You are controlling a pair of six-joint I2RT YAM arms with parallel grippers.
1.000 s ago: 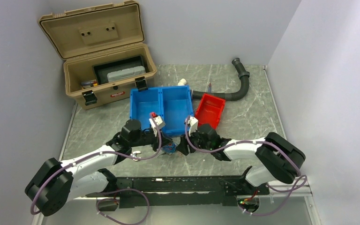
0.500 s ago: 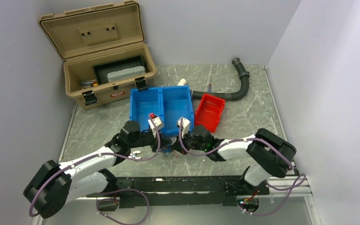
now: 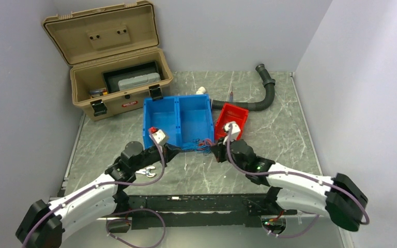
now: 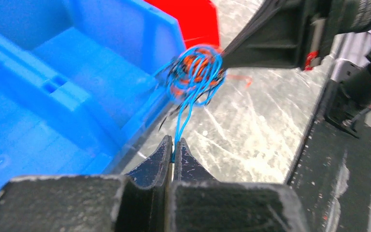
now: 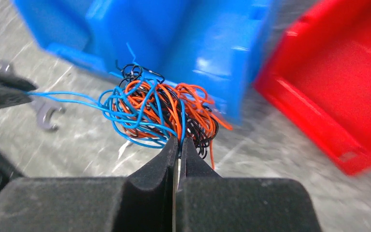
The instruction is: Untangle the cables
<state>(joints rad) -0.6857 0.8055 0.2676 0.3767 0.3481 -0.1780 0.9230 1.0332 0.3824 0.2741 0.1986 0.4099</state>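
Observation:
The cables are a fist-sized tangle of thin blue, orange and black wires (image 5: 162, 113), hanging above the table just in front of the blue bin; the same bunch (image 4: 196, 72) shows in the left wrist view and as a small clump (image 3: 202, 143) from above. My left gripper (image 4: 174, 141) is shut on a blue strand pulled out of the bunch toward it. My right gripper (image 5: 179, 140) is shut on the near side of the bunch, pinching blue and orange wires. The two grippers face each other, left (image 3: 178, 149) and right (image 3: 214, 150), with the tangle stretched between them.
A blue two-compartment bin (image 3: 178, 122) stands right behind the cables, a red bin (image 3: 231, 123) to its right. An open tan toolbox (image 3: 115, 82) sits at the back left, a black corrugated hose (image 3: 265, 93) at the back right. A small metal wrench (image 3: 146, 172) lies near the left arm.
My right gripper has shut on the bunch and lifted it up and back toward the bins. The left gripper, still shut on its blue strand, has drawn back to the left.

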